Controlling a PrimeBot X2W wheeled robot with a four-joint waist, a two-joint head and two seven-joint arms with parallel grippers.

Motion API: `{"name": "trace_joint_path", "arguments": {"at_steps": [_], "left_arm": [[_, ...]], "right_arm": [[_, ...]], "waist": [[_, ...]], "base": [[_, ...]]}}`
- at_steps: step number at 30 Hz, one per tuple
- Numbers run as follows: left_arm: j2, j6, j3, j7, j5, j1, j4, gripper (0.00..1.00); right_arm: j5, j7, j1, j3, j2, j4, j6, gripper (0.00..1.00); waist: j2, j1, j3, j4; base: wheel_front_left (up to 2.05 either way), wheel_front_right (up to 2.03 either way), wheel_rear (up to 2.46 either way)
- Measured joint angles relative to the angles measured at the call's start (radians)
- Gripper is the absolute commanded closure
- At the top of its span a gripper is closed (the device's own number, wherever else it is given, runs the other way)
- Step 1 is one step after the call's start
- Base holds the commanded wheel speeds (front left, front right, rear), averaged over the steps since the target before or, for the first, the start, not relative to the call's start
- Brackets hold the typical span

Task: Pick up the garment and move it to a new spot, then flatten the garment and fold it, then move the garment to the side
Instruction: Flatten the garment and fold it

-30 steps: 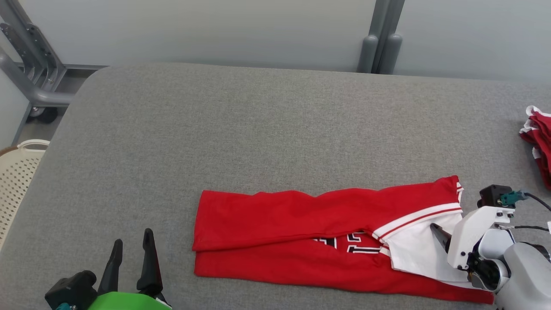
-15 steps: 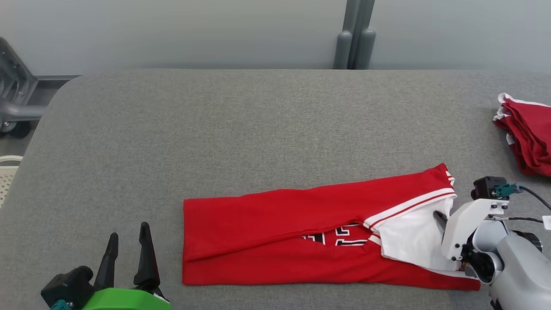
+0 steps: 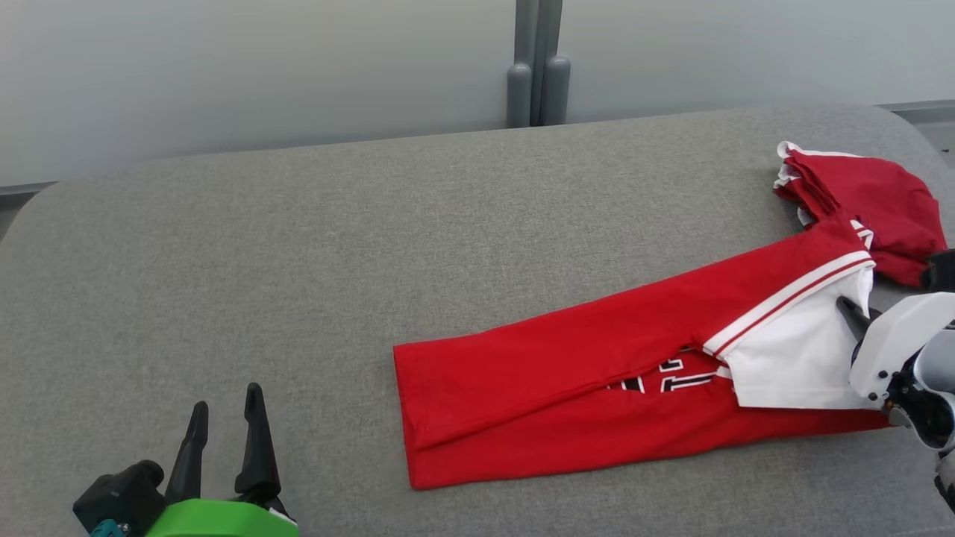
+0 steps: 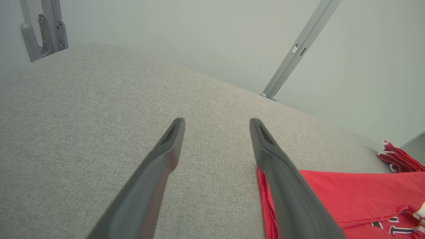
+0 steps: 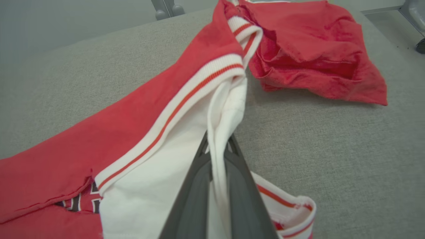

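The garment, red and folded, is pinched at its white end by the clenched right gripper and trails over the grey table toward eight o'clock. A crumpled red pile lies at that gripper's twelve o'clock. The left gripper hangs spread and empty at the head view's seven o'clock.

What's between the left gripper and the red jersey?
Nothing but bare grey padding: in the head view the open left gripper and the jersey are apart.
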Motion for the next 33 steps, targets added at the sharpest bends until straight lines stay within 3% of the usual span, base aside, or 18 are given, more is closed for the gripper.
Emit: {"name": "trace_joint_path", "arguments": {"at_steps": [5, 8, 17, 22, 28, 33], "left_arm": [[-0.004, -0.001, 0.0, 0.0, 0.0, 0.0, 0.001, 0.0], [-0.007, -0.001, 0.001, 0.0, 0.0, 0.001, 0.002, 0.0], [-0.018, -0.006, -0.002, -0.001, -0.001, 0.009, 0.005, 0.0], [-0.02, -0.012, -0.005, -0.001, -0.001, 0.008, 0.008, 0.0], [-0.019, -0.016, -0.009, 0.0, -0.001, 0.007, 0.008, 0.0], [-0.02, -0.021, -0.022, 0.001, 0.001, 0.0, 0.011, 0.0]], "right_arm": [[0.002, 0.035, 0.023, -0.034, -0.004, -0.083, 0.0, 1.0], [0.035, 0.074, 0.04, -0.03, 0.03, -0.166, -0.001, 1.0], [0.063, 0.206, 0.132, 0.048, 0.091, -0.473, -0.001, 1.0], [0.062, 0.249, 0.176, 0.104, 0.138, -0.586, -0.001, 1.0], [0.042, 0.257, 0.182, 0.197, 0.237, -0.6, -0.001, 1.0], [0.011, 0.215, 0.171, 0.267, 0.336, -0.49, -0.001, 1.0]], "waist": [[0.0, 0.0, -0.008, -0.027], [0.0, 0.0, -0.017, -0.037], [0.0, 0.0, -0.049, -0.062], [0.0, 0.0, -0.056, -0.058], [0.0, 0.0, -0.058, -0.038], [0.0, 0.0, -0.058, -0.011]], "base": [[0.0, 0.0, 0.0], [0.0, 0.0, 0.0], [0.0, 0.0, 0.0], [0.0, 0.0, 0.0], [0.0, 0.0, 0.0], [0.0, 0.0, 0.0]]}}
